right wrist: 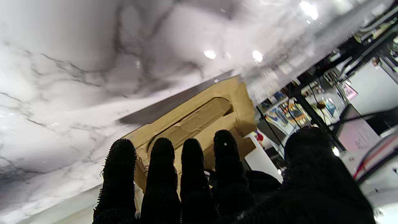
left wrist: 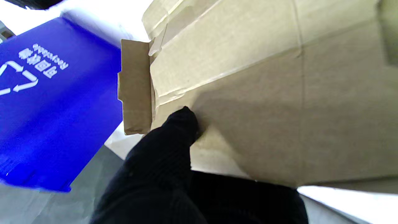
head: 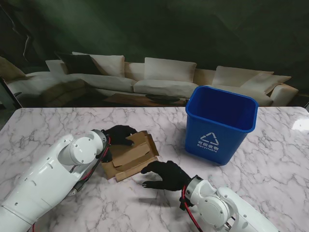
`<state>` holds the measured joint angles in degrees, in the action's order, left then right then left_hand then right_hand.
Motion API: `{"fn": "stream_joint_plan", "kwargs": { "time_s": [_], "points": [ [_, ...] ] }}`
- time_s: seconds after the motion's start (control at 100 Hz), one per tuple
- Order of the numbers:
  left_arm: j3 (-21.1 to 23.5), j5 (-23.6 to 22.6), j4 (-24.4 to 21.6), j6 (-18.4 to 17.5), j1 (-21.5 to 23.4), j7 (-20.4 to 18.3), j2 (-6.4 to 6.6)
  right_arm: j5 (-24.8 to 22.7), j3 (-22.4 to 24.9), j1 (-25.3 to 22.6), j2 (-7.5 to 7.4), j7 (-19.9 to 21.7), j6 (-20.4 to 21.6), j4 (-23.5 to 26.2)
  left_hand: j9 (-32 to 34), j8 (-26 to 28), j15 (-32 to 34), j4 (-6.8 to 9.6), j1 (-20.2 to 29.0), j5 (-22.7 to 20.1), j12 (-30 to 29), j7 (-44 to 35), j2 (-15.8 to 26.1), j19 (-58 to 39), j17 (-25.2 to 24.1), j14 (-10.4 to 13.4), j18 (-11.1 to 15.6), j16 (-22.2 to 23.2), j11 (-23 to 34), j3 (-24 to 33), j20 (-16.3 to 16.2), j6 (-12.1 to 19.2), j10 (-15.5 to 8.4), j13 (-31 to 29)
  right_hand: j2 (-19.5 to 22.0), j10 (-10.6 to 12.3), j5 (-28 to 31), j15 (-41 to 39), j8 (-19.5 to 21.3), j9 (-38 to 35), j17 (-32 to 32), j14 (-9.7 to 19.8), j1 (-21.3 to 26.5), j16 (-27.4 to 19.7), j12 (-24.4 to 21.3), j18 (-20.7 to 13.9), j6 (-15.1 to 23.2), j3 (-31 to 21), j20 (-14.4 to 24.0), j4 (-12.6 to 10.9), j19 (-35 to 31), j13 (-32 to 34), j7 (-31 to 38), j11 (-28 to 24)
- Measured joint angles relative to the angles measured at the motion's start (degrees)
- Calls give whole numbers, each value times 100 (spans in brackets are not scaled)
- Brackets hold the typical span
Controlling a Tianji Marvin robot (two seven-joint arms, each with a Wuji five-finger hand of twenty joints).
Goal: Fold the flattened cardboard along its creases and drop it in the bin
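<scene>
the brown, partly folded sheet of corrugated cardboard (head: pixel 129 155) lies on the white marble tabletop (head: pixel 270 169) between our two black-gloved hands, well short of the blue plastic recycling bin (head: pixel 219 123) to our right. our left hand (head: pixel 119 136) grips its far flap with fingers curled, while our right hand (head: pixel 164 175) rests spread at the near edge. with only fingertip pressure, the stiff panels could spring open or skid away.

cardboard (head: pixel 129 155): plain tan-brown | bin (head: pixel 219 123), far right: bright blue with white recycling mark and lettering | table (head: pixel 270 174): white marble with grey veins | left hand (head: pixel 119 136) and right hand (head: pixel 165 175): black gloves | arms: glossy white shells, red cables | sofa (head: pixel 159 77), far: cream
</scene>
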<state>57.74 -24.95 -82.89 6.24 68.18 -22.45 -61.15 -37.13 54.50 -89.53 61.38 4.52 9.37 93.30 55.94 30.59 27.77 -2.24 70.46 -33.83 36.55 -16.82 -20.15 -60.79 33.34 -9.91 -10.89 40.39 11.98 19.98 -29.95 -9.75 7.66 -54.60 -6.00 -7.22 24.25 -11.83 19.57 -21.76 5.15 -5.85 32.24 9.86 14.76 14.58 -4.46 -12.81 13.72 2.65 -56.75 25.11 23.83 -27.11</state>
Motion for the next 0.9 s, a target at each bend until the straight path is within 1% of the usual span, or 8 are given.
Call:
{"fn": "stream_joint_plan", "kwargs": {
  "time_s": [0.11, 0.24, 0.33, 0.45, 0.6, 0.69, 0.78, 0.9],
  "points": [
    [354, -101, -280, -150, 244, 132, 0, 235, 175, -183, 32, -32, -79, 225, 0, 14, 0, -1, 0, -2, 1, -1, 0, -1, 1, 0, 0, -7, 0, 0, 0, 4, 0, 0, 0, 0, 138, -104, 4, -217, 77, -17, 0, 126, 54, 0, 0, 0, 78, 0, -73, 131, 99, -75],
    [707, -126, -696, -328, 578, 474, 2, 519, 295, -314, 39, 148, -578, 479, 0, 386, 0, -1, 0, -3, 97, -244, 0, -61, 1, 0, -1, -46, 2, 0, -2, 6, -1, 0, 1, -88, 277, -151, 4, -275, 88, -134, -15, 246, 57, 41, -232, 5, 102, 0, -107, 133, 13, -89],
    [879, -106, -941, -514, 794, 846, -17, 769, 313, -331, 39, 326, -907, 541, 0, 677, 4, -1, 0, -3, 154, -394, 0, -63, -5, -4, -3, -76, 31, 0, -54, 6, -3, 0, 61, -213, 297, -151, 5, -275, 77, -204, -441, 255, 55, 91, -381, 77, 141, -5, -108, 132, -236, -90],
    [1082, -107, -1265, -780, 1028, 936, -49, 862, 249, -297, 28, 544, -1388, 554, 0, 861, 8, -2, 0, -3, 220, -537, 0, -63, -41, -5, -4, -79, 77, 0, -56, 7, -6, 0, 178, -365, 262, -19, -154, -191, -179, -270, -928, 255, -5, 63, -653, 60, 143, -27, 158, 44, -881, 189],
    [1188, -128, -1591, -911, 1280, 1208, -74, 1159, -51, -50, -13, 824, -2063, 463, 0, 950, 10, -2, 0, -3, 224, -636, 1, -63, -61, -6, -5, -82, 81, 0, -56, 7, -15, 3, 168, -481, -435, 348, -374, 343, -455, -274, -1430, 186, -243, 55, -933, -255, 70, -11, 546, -265, -1992, 701],
    [1200, -108, -1616, -1040, 1367, 1346, -96, 1408, -129, 69, 24, 754, -2280, 349, 0, 981, 10, -2, 0, -3, 234, -690, 5, -63, -62, -6, -6, -83, 87, 0, -56, 8, -17, 4, -32, -500, -1030, 427, -374, 547, -532, -274, -1630, 180, -291, -61, -1016, -573, 32, -3, 631, -254, -2370, 762],
    [1173, -102, -1615, -1102, 1430, 1552, -121, 1447, -195, 129, 85, 481, -2358, 283, 0, 1010, 18, -2, 0, -3, 286, -741, 7, -63, -64, -7, -6, -83, 142, 0, -57, 8, -18, 4, -304, -500, -1278, 495, -387, 643, -556, -272, -1719, 180, -293, 149, -1020, -714, 28, 3, 811, -254, -2479, 767],
    [1119, -44, -1613, -1130, 1498, 1625, -145, 1518, -283, 232, 187, 213, -2377, 165, 0, 1011, 39, -3, 0, -3, 287, -770, 9, -63, -66, -7, -6, -84, 147, 0, -57, 8, -18, 5, -667, -499, -1278, 552, -1479, 784, -566, -271, -1786, 180, -300, 199, -1018, -1222, 28, 95, 949, -254, -2611, 767]
  ]
}}
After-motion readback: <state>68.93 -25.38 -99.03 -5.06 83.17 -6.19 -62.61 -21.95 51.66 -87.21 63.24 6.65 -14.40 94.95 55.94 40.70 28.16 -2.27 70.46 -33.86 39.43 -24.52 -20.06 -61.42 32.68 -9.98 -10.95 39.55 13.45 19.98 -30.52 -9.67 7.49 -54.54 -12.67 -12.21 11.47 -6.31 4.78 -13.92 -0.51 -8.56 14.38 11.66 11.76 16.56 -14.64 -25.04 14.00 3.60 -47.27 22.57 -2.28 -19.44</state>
